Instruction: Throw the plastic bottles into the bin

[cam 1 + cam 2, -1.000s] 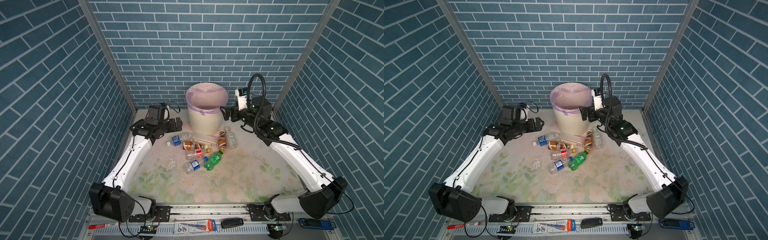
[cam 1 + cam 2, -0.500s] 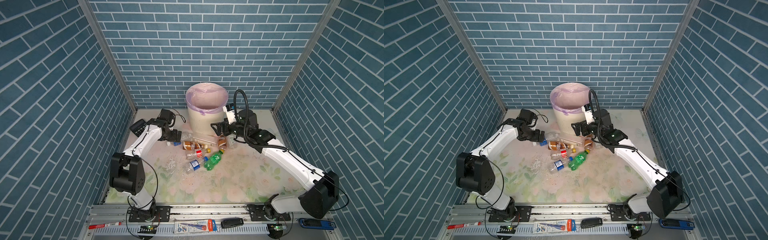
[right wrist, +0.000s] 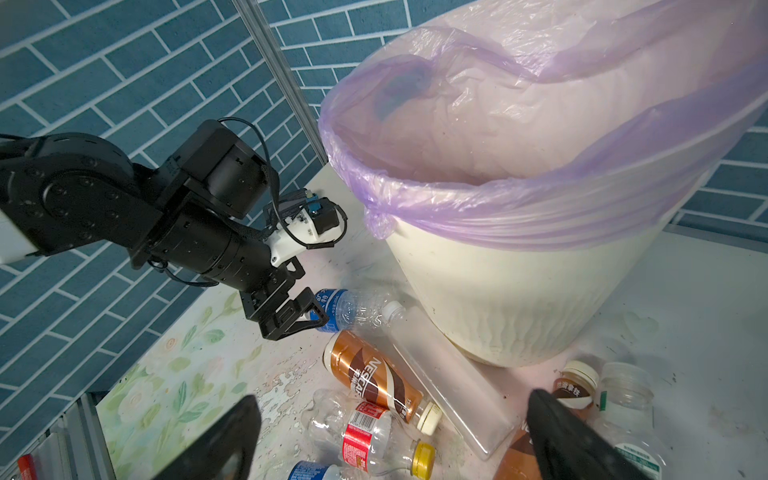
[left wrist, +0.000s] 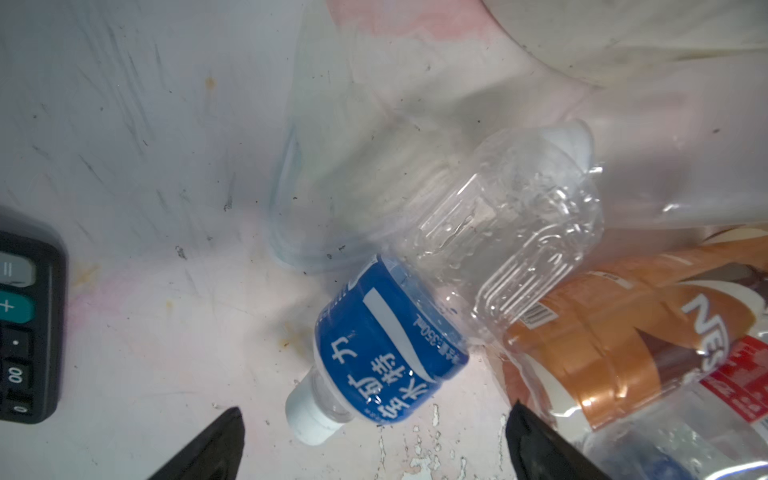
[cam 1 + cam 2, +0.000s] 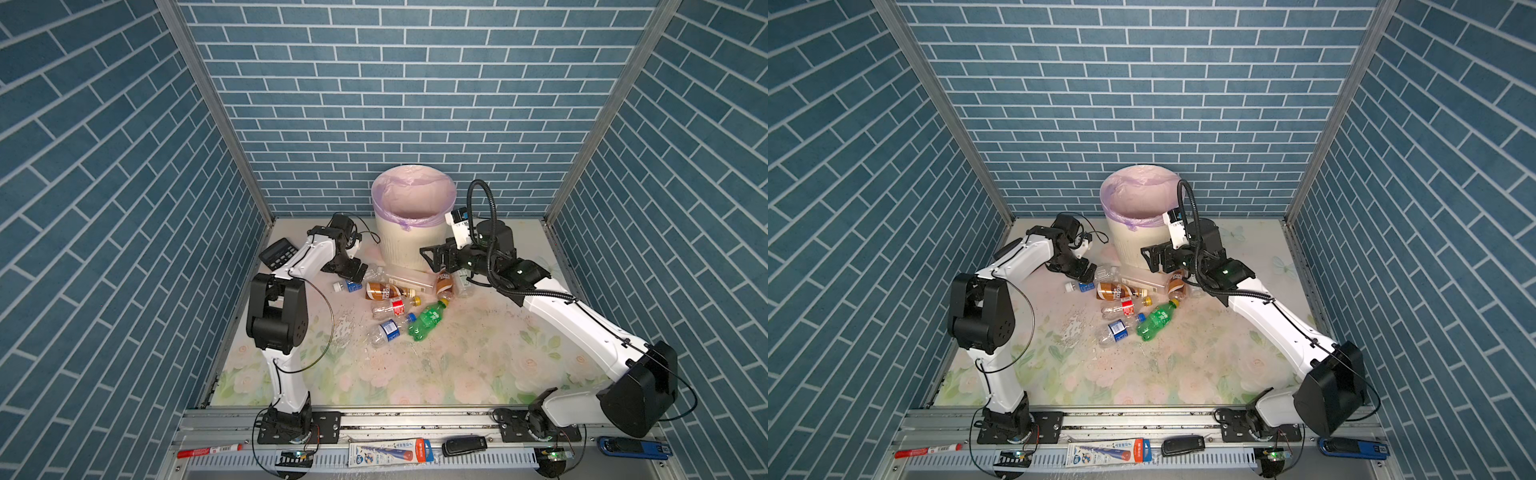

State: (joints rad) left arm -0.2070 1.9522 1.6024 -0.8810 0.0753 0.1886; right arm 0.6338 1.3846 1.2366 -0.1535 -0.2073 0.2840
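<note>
left gripper (image 4: 374, 415) gapes wide and empty, the cap end of a blue-labelled bottle (image 4: 390, 349) lying between its tips. right gripper (image 3: 395, 399), equally wide and empty, hovers over a brown-labelled bottle (image 3: 370, 380) near the bin (image 3: 519, 299).

Your left arm (image 5: 307, 257) stands up from its base, folds sharply at the elbow and reaches forward and inward, with the wrist pitched down. The left jaws point downward and stand wide apart, gripping nothing; both black tips show in the left wrist view. Your right arm (image 5: 582, 328) stretches long and low toward the far middle, wrist roughly level. The right jaws face leftward, spread wide and empty.
</note>
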